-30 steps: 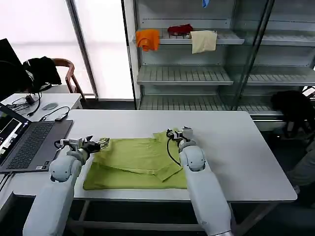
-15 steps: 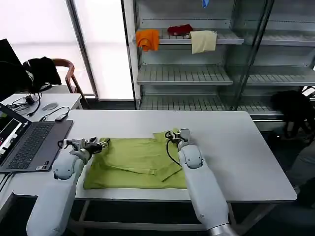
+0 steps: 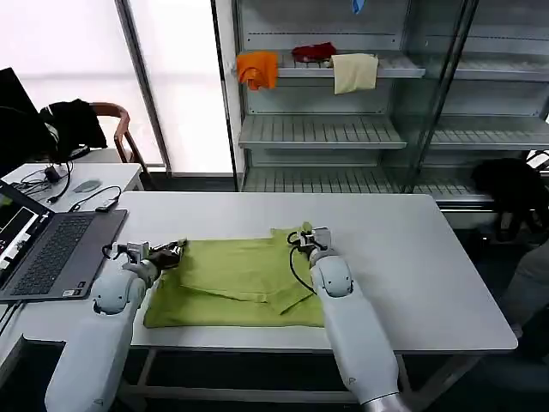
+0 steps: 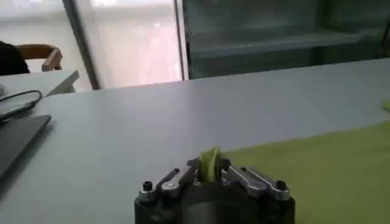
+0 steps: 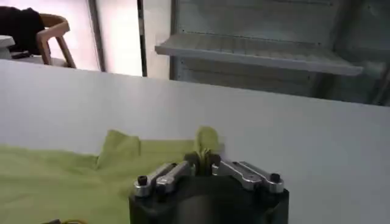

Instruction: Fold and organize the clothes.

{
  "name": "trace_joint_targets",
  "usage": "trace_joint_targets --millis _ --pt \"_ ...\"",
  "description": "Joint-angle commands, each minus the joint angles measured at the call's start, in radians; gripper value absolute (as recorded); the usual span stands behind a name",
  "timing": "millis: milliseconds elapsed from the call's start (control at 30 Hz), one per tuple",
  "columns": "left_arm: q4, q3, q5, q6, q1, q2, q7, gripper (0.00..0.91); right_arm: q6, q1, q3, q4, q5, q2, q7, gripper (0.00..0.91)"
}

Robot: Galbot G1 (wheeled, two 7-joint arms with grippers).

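The lime-green T-shirt (image 3: 236,281) lies partly folded on the white surface (image 3: 412,257), towards its near edge and a little left of centre. An upper layer is turned over the lower one, so a slanting fold edge runs across the cloth and a strip of the bottom layer shows along the near side.

The left claw (image 3: 171,251) sits low over the surface at the shirt's far left corner. In the left wrist view its fingers (image 4: 177,178) are pressed together on a small upstanding tuft of green fabric (image 4: 210,163), and the rest of the shirt (image 4: 329,170) spreads away flat on one side of it.

The right claw (image 3: 302,235) is at the shirt's far right corner, where the cloth rises into a small peak. In the right wrist view this claw (image 5: 206,159) is likewise pinching a fold of green fabric, with a flap of the shirt (image 5: 122,146) lying just beside it and more cloth trailing off across the surface.

So the shirt stretches between the two claws along its far edge, each holding one corner, and the bulk of the garment lies nearer the robot than either claw.

A laptop (image 3: 43,249) stands open at the left end of the surface, well apart from the shirt.
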Motion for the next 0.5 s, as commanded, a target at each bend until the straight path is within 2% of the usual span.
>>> trace_joint_targets --millis 33,267,500 --pt "-0.036 -0.015 -0.031 -0.005 0.002 0.003 -0.004 0.0 -0.001 -0.01 0.0 0.082 0.037 0.04 0.01 0.0" --pt "-0.128 -0.05 -0.085 -0.006 0.041 0.023 -0.015 0.0 -0.005 -0.066 -0.019 0.238 0.127 0.01 0.069 0.0" --pt "-0.269 -0.091 -0.124 -0.003 0.159 0.053 0.005 0.0 -0.008 -0.202 -0.034 0.429 0.144 -0.03 0.07 0.0"
